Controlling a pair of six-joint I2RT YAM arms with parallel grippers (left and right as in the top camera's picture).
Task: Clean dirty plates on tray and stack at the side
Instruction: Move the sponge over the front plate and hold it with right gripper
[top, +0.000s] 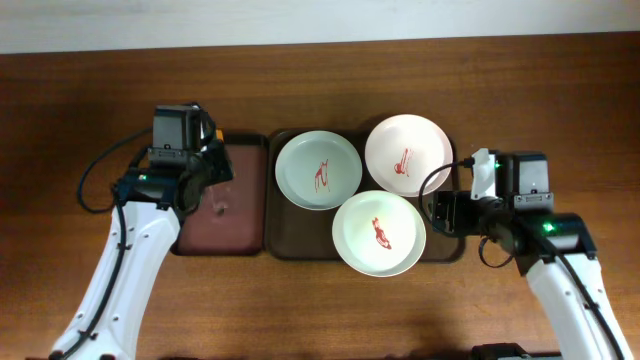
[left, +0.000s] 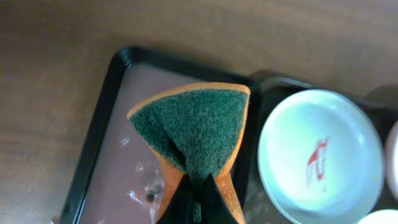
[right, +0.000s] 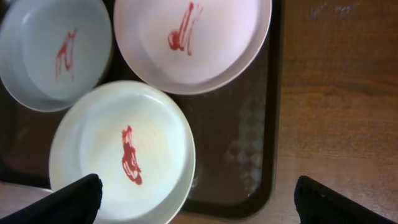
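Three plates (top: 318, 170) (top: 406, 155) (top: 379, 233), each smeared red, crowd one tray (top: 290, 246). The left gripper (left: 198, 200) pinches one sponge (left: 193, 124), apparently above the maroon tray (left: 115, 127); the right gripper (right: 199, 202) has its fingers spread.

Three plates sit crowded on the dark brown tray (right: 239, 134), each with a red sauce smear at its centre. Pale bluish plate (right: 53, 53) top left, partly cut off by the frame. White plate (right: 193, 43) top centre, its rim meeting the other two. Greenish-white plate (right: 121, 152) nearest, its lower edge passing over the tray rim. Bare wooden table (right: 339, 93) to the right. The right gripper (right: 205, 202) hangs with black fingertips (right: 74, 200) spread wide, holding nothing.
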